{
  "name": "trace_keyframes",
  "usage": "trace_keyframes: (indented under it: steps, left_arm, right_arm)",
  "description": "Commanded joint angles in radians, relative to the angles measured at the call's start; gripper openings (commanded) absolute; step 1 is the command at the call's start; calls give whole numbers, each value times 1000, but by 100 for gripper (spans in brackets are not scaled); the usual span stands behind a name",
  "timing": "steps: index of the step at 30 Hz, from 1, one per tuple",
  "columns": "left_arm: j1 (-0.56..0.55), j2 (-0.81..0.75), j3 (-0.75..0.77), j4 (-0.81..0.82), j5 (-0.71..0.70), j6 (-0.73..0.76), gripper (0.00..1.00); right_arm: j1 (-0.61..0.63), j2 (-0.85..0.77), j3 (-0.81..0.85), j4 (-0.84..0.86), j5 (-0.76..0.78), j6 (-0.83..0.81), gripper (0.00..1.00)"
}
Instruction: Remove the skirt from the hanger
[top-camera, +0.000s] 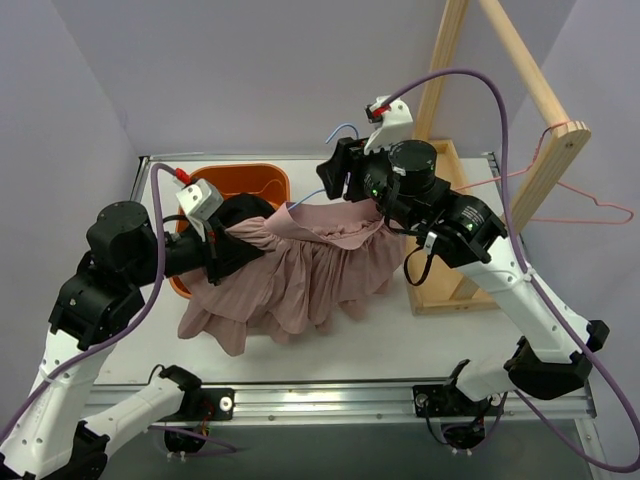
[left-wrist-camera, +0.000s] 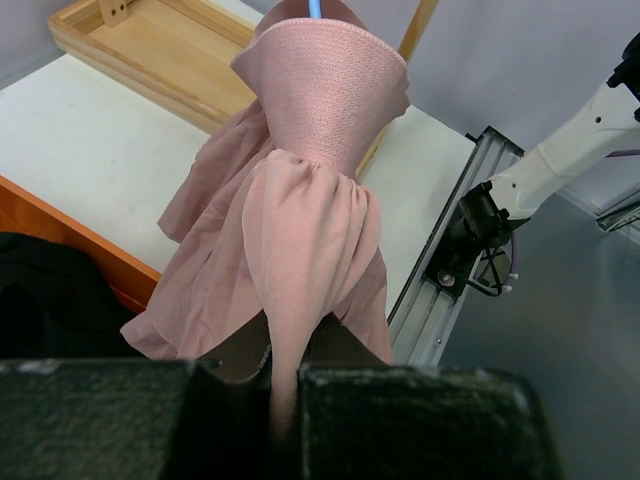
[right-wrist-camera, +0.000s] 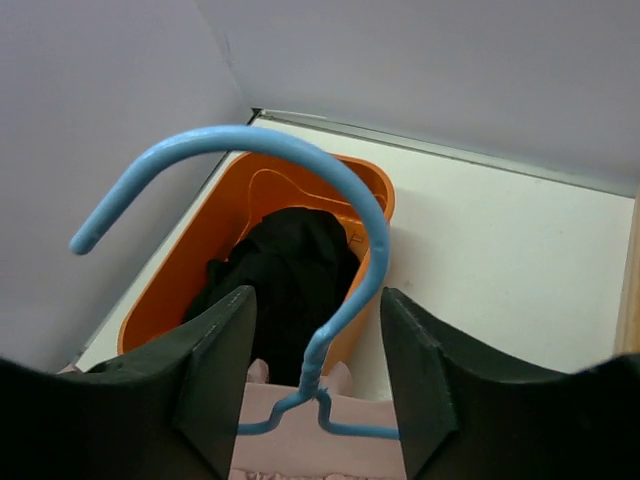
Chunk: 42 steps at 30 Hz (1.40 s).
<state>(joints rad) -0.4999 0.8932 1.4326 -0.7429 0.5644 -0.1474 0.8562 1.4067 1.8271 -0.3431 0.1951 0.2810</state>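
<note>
Left claw (left-wrist-camera: 285, 400) is clamping a fold of the skirt (left-wrist-camera: 320, 210) over the tabletop.
Right claw (right-wrist-camera: 318, 300) is straddling the blue hanger (right-wrist-camera: 300, 165) (gripping or not, I cannot tell); the cloth is looking soft and slippery, so the firmer waistband (left-wrist-camera: 330, 90) is probably offering better hold.

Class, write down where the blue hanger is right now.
In the right wrist view the blue hanger stands at centre, its neck between the right gripper's parted jaws, with the orange bin just behind it.

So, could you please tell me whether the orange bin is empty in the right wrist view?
No, a black garment lies bundled inside the orange bin.
</note>
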Motion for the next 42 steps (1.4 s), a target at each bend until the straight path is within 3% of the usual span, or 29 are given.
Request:
trace_keyframes:
  steps: [1,3,4,6,14,16,17,20,21,22,30,39,40,42]
  left_arm:
    - [4,-2,18,139,35,-17,2]
    - [4,-5,17,139,32,-15,2]
    - [4,-5,17,140,32,-17,2]
    - [4,-7,11,139,29,-15,2]
    - [4,-14,0,137,23,-14,3]
    - [4,-14,0,135,20,-12,19]
    - [4,-16,0,134,15,-11,44]
    - [4,-25,-1,129,-20,-3,72]
    - [4,-28,0,119,-46,3,77]
    - [4,-30,3,109,-57,9,97]
    - [4,-69,-69,7,-136,63,94]
    - [4,-71,-139,-3,-206,45,94]
    - [6,-60,-146,0,-199,43,99]
    - [4,-51,-144,5,-192,37,90]
  right_arm:
    - [-6,-60,-26,67,-20,20,47]
    - [-6,-64,-43,73,-34,24,45]
    - [-6,-63,-45,73,-36,24,26]
    - [-6,-60,-34,61,-17,29,0]
    - [-6,-49,11,40,27,41,0]
    - [-6,-31,49,23,27,37,0]
    - [-6,-23,63,4,30,40,0]
    - [-8,-11,87,-13,41,50,0]
    - [-8,-5,98,-22,50,55,0]
    - [-8,-2,104,-31,61,57,0]
    - [-31,-25,155,-71,113,57,0]
    - [-83,-58,198,-102,101,49,0]
    - [-89,-64,190,-96,101,49,0]
    - [-97,-80,175,-94,101,46,0]
